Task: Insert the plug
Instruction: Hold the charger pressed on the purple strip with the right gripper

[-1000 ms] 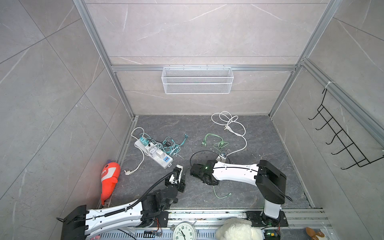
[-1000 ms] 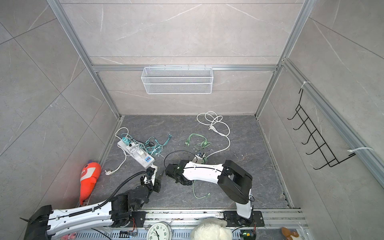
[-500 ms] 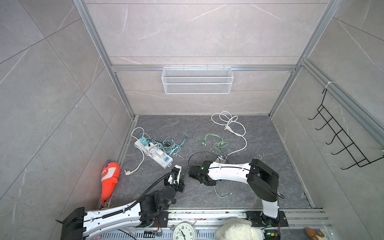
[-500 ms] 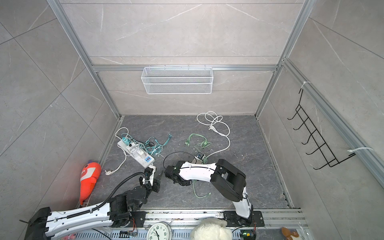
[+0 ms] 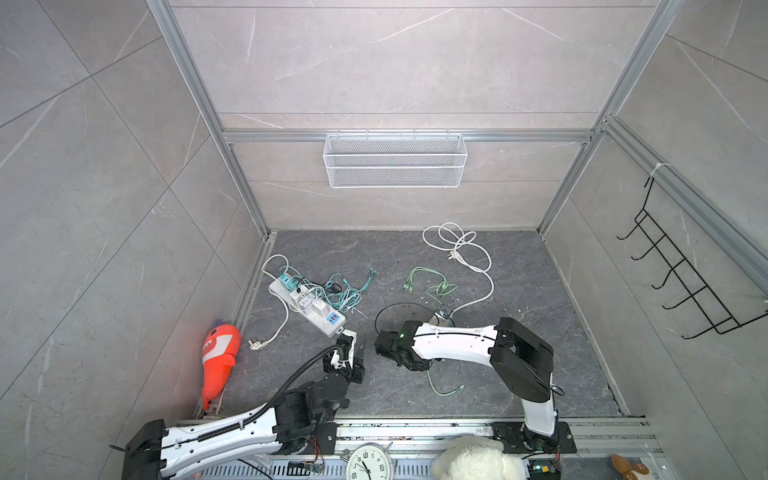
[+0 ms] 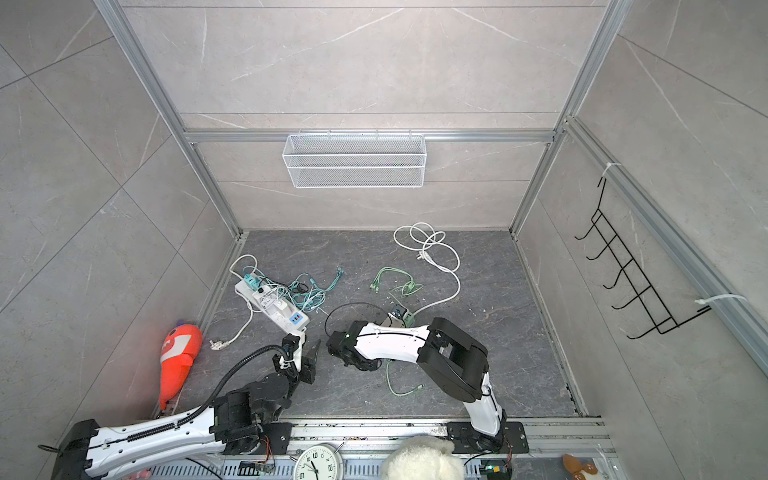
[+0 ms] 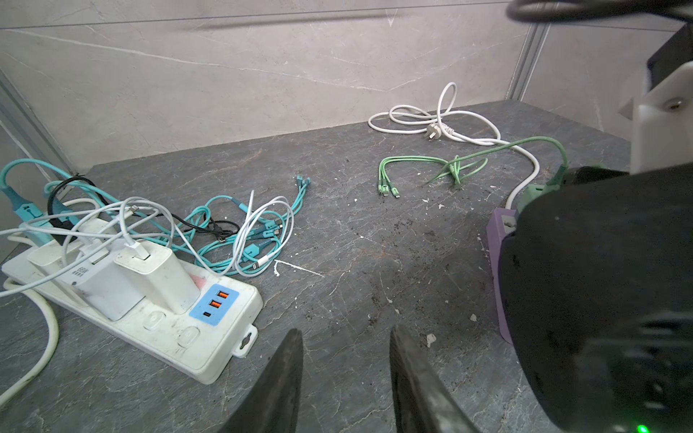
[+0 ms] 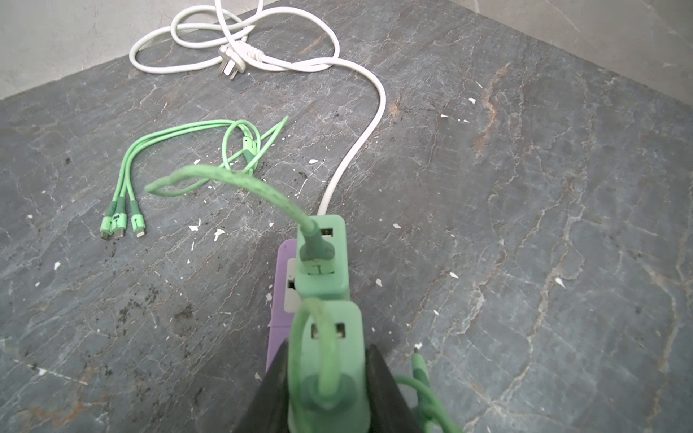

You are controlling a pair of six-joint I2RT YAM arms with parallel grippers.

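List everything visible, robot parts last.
white strip: one, white, left side
teal cables: tangle, teal, beside it
purple strip: one, purple, centre
green charger: two, green, on purple strip
green cables: two, green, from chargers
white cord: one, white, rear right
plush toy: one, orange, far left
wire basket: one, white, hung rear
hook rack: one, black, hung right
clock: one, white, front edge
white plush: one, white, beside clock
left pincer: one, black, open
right pincer: one, black, gripping green charger

I'm working inside a lab test cell: aluminium framing (image 5: 274, 136), stone-look wall panels (image 5: 395, 62), a bolted mounting rail (image 5: 415, 430).
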